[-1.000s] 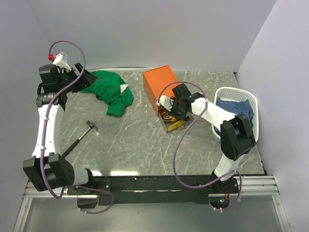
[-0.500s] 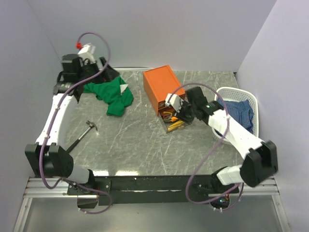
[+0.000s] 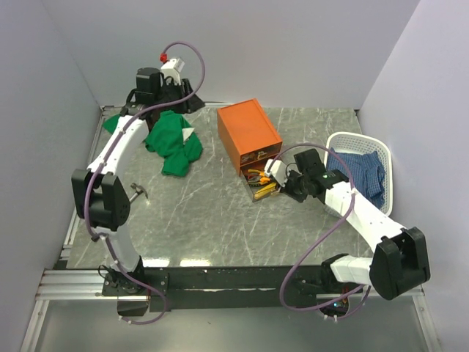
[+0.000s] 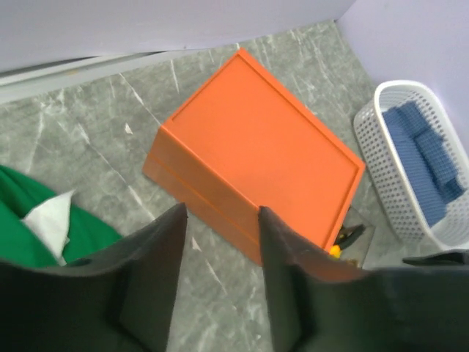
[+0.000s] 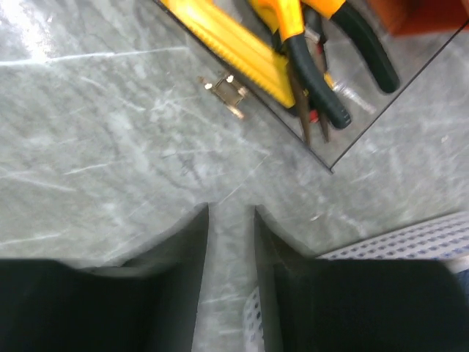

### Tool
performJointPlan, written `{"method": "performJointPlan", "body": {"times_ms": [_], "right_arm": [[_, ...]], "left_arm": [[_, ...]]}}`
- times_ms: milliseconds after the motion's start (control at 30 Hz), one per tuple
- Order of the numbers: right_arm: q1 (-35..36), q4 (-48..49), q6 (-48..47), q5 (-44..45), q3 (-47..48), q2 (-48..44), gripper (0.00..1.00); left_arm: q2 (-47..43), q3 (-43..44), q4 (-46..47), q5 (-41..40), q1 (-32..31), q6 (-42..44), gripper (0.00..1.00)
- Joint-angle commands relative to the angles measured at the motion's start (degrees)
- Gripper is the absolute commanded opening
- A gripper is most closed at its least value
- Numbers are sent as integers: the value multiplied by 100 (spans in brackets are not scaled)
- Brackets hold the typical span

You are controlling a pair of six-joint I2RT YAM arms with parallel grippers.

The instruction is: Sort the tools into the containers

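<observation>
Here, one hammer (image 3: 139, 190) lies apart from one orange box (image 3: 248, 132)

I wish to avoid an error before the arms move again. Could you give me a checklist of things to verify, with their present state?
1. Drawer of the orange box pulled open: ok.
2. Right gripper empty: ok.
3. Left gripper open and empty: ok.
4. Hammer sorted into a drawer: not ok, it lies on the table.
5. Hammer handle free to grasp: cannot tell, the left arm covers it.
</observation>
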Motion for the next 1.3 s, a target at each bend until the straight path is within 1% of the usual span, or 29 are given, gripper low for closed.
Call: {"method": "performJointPlan", "body": {"times_ms": [0, 67, 167, 300, 400, 533, 733, 933, 1033, 1100, 1200, 1267], "right_arm": [[-165, 513, 29, -188, -288, -120, 17], [-201, 505, 170, -205, -245, 82, 4], [-323, 496, 285, -284, -139, 302, 0], [-447, 759, 180, -311, -201, 469, 0], [-456, 1023, 188, -319, -130, 785, 0], [-464, 1356, 302, -337, 246, 1391, 1], [-464, 2032, 556, -337, 555, 1814, 1], [-456, 3051, 1277, -451, 590, 1937, 3], [-456, 3386, 1900, -346, 783, 2156, 4], [-456, 3501, 2286, -250, 871, 2271, 7], [-429, 3528, 2709, -74, 1196, 2543, 7], [-464, 3835, 3095, -3, 1214, 2588, 7]], "left_arm": [[232, 211, 462, 412, -232, 256, 13], [302, 166, 402, 439, -373, 572, 1], [512, 140, 392, 763, -541, 591, 1], [838, 254, 454, 791, -681, 450, 1], [1093, 455, 375, 808, -743, 450, 1], [1365, 527, 252, 764, -787, 511, 1], [1656, 421, 85, 597, -866, 634, 1], [1911, 474, -21, 562, -971, 748, 1], [1981, 500, -47, 536, -1033, 810, 1], [1981, 500, -56, 509, -1077, 819, 1], [1999, 483, -65, 527, -1103, 792, 1], [1981, 439, -56, 510, -1112, 801, 1]]}}
